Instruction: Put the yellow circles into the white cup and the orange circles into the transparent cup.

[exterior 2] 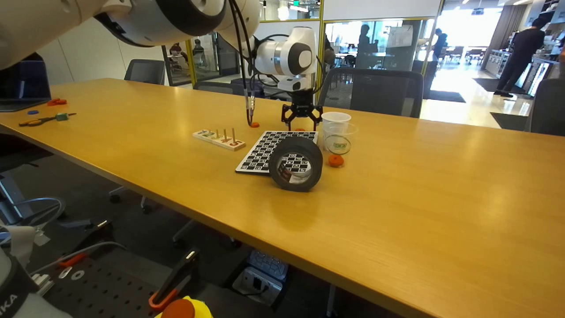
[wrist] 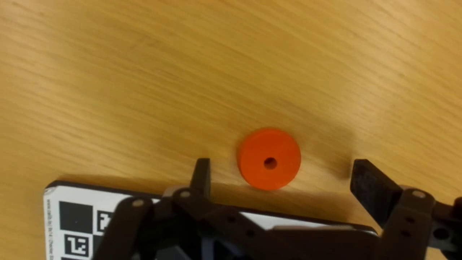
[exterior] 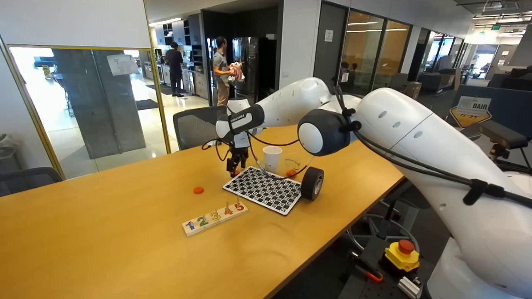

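Observation:
My gripper [exterior: 233, 168] is open above the table, also in an exterior view [exterior 2: 302, 126]. In the wrist view an orange circle [wrist: 269, 159] lies on the table between the spread fingertips [wrist: 281, 168], touching neither and nearer the finger at picture left. Another orange circle [exterior: 198, 189] lies farther off, also in an exterior view [exterior 2: 254, 125]. The white cup [exterior: 272, 158] stands upright beyond the board. The transparent cup [exterior: 292, 163] is beside it, also here [exterior 2: 346, 132]. An orange circle [exterior 2: 336, 160] shows at its lower part; I cannot tell if inside. No yellow circles show.
A black-and-white checkered board [exterior: 266, 189] lies just beside the gripper. A black tape roll [exterior 2: 295, 164] stands on edge at its end. A wooden number peg board [exterior: 215, 219] lies nearby. Pliers [exterior 2: 44, 120] and a laptop [exterior 2: 22, 84] are at the far end.

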### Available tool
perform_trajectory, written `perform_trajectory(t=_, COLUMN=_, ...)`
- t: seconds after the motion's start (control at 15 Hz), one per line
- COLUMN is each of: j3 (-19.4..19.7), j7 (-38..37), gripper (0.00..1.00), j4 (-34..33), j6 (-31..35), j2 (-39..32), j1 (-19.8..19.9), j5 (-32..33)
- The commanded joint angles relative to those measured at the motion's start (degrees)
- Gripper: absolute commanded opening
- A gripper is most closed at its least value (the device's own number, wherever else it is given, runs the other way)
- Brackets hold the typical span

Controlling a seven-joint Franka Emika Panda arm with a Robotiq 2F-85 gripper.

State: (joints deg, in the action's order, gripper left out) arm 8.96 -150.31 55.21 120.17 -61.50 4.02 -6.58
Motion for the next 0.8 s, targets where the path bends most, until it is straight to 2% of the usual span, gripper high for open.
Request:
perform_trajectory(t=0.0, j3=-1.1, j7=-0.9, gripper=1.00, j4=-6.4, j6=-2.9, j2=-3.0, j1=1.1, j5=-0.6)
perform_trajectory(t=0.4, j3=-1.7, j7=-0.7, gripper=1.00, j4=-9.5, j6=-4.4, j2=-4.8, j1=1.5, j5=-0.6)
perform_trajectory(t=0.47, j3=-1.7, j7=-0.6, gripper=0.75, j4=-9.9, j6=-4.8, j2=-5.0, j1=1.5, j5=-0.5)
perform_trajectory(t=0.53, j3=-1.7, j7=-0.6, gripper=0.74, j4=-10.3, j6=-5.2, j2=-5.2, j1=1.5, j5=-0.5)
perform_trajectory(t=0.73, j3=-2.1, j7=-0.5, gripper=0.51, j4=-10.8, j6=-6.5, j2=-4.9, j1=1.5, j5=-0.4)
